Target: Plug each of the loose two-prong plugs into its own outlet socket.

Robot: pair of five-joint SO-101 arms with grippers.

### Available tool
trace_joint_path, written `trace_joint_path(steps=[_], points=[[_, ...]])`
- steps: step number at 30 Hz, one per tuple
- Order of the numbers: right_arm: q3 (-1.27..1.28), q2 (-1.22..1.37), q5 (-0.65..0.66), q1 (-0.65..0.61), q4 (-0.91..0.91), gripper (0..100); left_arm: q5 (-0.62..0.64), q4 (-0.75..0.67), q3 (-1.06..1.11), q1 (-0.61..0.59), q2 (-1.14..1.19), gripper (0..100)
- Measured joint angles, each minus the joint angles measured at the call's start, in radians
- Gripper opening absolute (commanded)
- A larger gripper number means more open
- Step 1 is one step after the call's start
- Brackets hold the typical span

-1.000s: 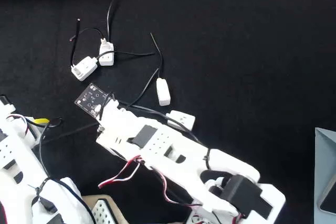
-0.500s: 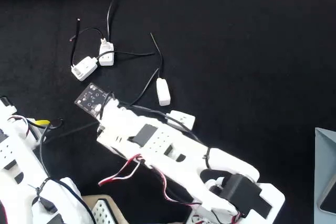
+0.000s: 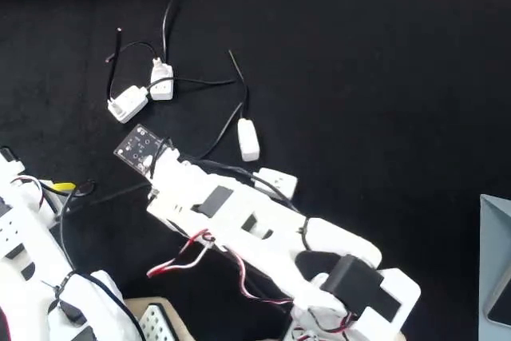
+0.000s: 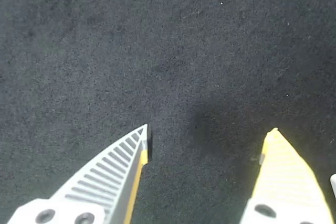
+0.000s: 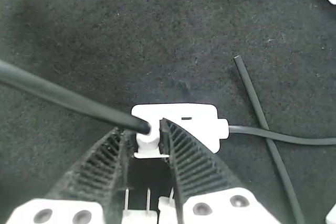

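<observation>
While the left pincer (image 4: 209, 128) gapes empty, the right pincer (image 5: 144, 127) clamps a plug (image 5: 147, 140); corded block (image 5: 194, 121) adjacent.

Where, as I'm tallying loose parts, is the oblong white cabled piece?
High view: the oblong white piece lies left of centre, between the two white pieces farther back and the white block beside the right arm.
</observation>
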Motion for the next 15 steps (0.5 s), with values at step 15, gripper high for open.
trace_joint_path(steps=[15], points=[[-0.066,0.092,0.049,0.0,0.057,1.1,0.0,0.0,0.0,0.0,0.0,33]])
